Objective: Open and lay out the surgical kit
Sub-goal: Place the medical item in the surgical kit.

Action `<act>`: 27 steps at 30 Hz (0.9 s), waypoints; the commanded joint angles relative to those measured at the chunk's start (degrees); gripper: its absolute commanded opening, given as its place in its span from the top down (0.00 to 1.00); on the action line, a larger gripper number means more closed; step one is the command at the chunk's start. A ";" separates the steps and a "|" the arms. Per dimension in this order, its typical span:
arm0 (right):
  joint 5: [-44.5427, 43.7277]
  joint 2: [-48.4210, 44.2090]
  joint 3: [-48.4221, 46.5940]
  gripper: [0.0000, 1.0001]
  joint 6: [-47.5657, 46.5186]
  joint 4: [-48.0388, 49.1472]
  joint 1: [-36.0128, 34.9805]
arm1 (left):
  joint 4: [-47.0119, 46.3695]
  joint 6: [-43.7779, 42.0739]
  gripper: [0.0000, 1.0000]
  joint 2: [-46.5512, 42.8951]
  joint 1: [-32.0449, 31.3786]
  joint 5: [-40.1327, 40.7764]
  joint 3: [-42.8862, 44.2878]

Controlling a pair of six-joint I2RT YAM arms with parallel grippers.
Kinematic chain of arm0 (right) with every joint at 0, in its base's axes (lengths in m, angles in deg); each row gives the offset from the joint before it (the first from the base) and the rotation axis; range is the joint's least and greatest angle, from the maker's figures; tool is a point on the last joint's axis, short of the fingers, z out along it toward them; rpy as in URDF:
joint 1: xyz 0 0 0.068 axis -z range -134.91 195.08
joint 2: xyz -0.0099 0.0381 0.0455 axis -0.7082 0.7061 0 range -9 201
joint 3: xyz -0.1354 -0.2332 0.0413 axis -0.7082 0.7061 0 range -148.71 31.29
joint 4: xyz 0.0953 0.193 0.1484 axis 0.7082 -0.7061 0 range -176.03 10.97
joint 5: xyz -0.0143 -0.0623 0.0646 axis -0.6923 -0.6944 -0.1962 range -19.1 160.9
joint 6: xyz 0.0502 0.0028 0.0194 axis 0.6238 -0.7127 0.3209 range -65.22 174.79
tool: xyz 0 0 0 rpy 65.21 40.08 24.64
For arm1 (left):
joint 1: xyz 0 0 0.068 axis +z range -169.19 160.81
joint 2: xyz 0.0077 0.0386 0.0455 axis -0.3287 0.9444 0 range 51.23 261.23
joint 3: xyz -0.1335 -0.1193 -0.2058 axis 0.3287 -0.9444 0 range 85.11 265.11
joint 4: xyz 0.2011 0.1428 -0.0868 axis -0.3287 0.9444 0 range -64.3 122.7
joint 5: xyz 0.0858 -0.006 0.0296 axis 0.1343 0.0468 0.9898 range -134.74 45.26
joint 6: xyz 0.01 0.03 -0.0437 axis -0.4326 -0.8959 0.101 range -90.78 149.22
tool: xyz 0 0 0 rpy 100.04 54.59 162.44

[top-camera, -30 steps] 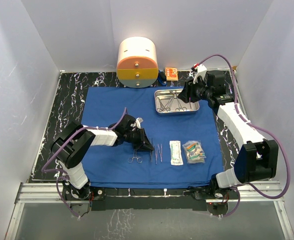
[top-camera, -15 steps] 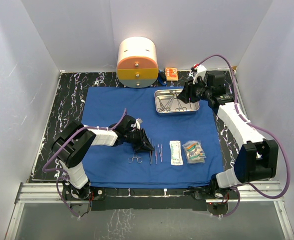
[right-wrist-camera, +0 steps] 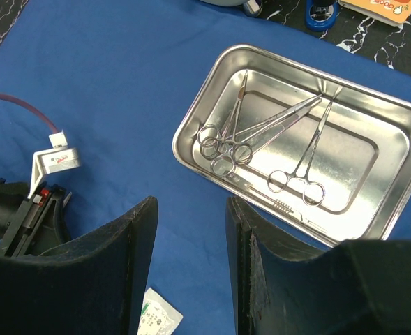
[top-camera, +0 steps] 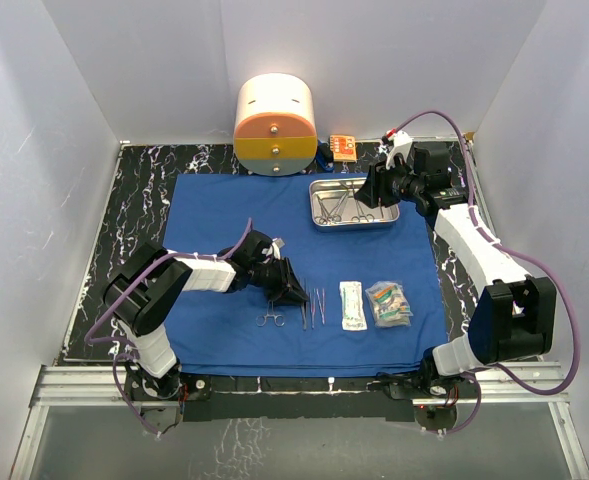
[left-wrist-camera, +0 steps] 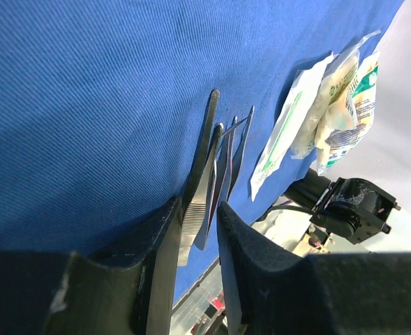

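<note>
Both grippers are part open, nothing clamped. Left gripper (left-wrist-camera: 198, 204) straddles the tweezers' (left-wrist-camera: 206, 139) ribbed end on the blue cloth (left-wrist-camera: 86, 91), shaft running straight ahead. Right gripper (right-wrist-camera: 191, 202), the nearer arm, has the steel tray (right-wrist-camera: 359, 160) ahead-right; its forceps (right-wrist-camera: 315, 136) lie diagonal, rings toward the fingers.

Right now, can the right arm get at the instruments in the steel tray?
Probably yes. The right arm hangs beside the steel tray, jaws open and empty, and the instruments lie uncovered inside it with nothing in between.
</note>
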State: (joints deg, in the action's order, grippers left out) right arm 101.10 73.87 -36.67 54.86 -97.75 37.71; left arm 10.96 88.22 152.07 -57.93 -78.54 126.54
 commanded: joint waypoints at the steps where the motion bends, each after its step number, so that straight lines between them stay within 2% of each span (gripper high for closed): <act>1: 0.92 -0.08 -1.91 0.58 -0.03 1.55 0.19 | 5.65 -0.58 0.72 -0.52 -0.28 1.83 -0.21; 14: 1.03 -0.17 -1.73 0.58 0.01 1.47 0.17 | 13.35 -0.46 0.70 -1.45 -0.19 4.09 1.52; 27: 1.09 0.19 -2.07 0.57 0.01 1.15 0.17 | 15.52 -1.98 0.64 -2.89 -0.19 4.90 3.26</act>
State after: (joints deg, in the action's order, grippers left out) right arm 101.31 74.04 -36.67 54.86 -98.25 37.71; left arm 21.05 88.04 150.30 -57.95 -76.51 129.07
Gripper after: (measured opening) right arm 0.424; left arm 0.350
